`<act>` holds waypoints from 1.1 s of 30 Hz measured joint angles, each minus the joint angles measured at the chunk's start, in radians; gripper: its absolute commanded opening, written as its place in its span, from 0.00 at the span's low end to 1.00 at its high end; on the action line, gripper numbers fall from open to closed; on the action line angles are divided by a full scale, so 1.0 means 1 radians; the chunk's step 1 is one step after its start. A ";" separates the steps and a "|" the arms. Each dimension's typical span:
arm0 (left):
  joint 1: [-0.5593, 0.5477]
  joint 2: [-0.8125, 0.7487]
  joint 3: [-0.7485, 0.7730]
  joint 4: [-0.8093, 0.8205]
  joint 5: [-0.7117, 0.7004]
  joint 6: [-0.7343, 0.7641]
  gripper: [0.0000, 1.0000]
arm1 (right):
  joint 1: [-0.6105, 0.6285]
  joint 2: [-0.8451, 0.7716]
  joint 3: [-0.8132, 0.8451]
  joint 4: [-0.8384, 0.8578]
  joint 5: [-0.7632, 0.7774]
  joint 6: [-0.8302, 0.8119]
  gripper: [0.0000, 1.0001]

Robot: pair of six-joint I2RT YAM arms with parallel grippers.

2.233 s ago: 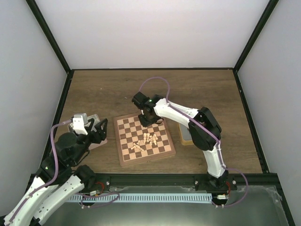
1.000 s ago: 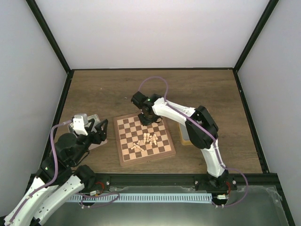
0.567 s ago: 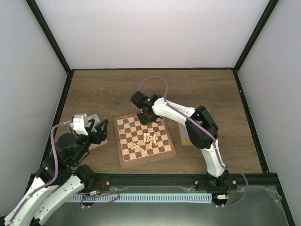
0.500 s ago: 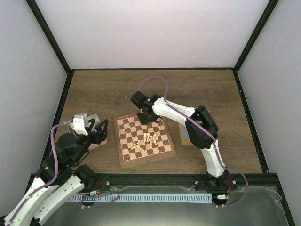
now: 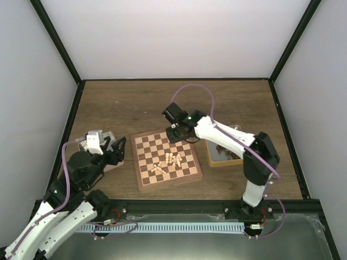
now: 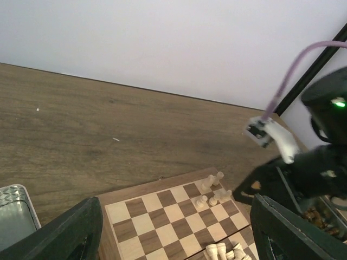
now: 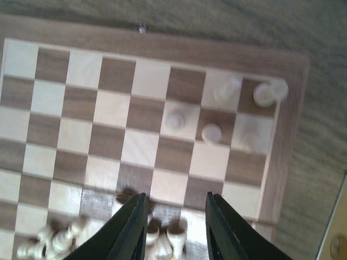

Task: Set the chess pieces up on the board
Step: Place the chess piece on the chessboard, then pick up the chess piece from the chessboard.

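Far L: silver tin [image 6: 16, 214] on table [image 5: 124, 103], near L rim of board [image 5: 147, 154]. L gripper [image 5: 112, 147] hangs by the tin, jaws wide apart, nothing btwn them; its cam looks across at the board. Board sits mid-table, a bit skewed. Cream chess pieces are in 2 lots. A heap [image 5: 168, 161] is on the near-centre squares, all on their sides. A group of 5 [image 7: 211, 131] stands upright by far R corner: 2 close to the far edge, 3 further in. R gripper [image 7: 176, 197] is above board's R half, btwn group and heap, jaws partly apart, holding nothing. R of board: second tin [image 5: 222, 163], dark bits inside, just beside R rim.
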 measured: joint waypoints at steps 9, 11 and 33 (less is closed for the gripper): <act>0.000 0.009 0.000 0.000 -0.002 0.000 0.76 | 0.069 -0.215 -0.310 0.079 -0.067 0.099 0.32; 0.000 0.012 0.000 0.000 -0.008 0.000 0.76 | 0.111 -0.215 -0.338 0.084 -0.075 0.116 0.30; 0.000 0.059 0.000 0.000 -0.023 -0.003 0.76 | 0.196 -0.168 -0.403 0.170 -0.093 0.163 0.21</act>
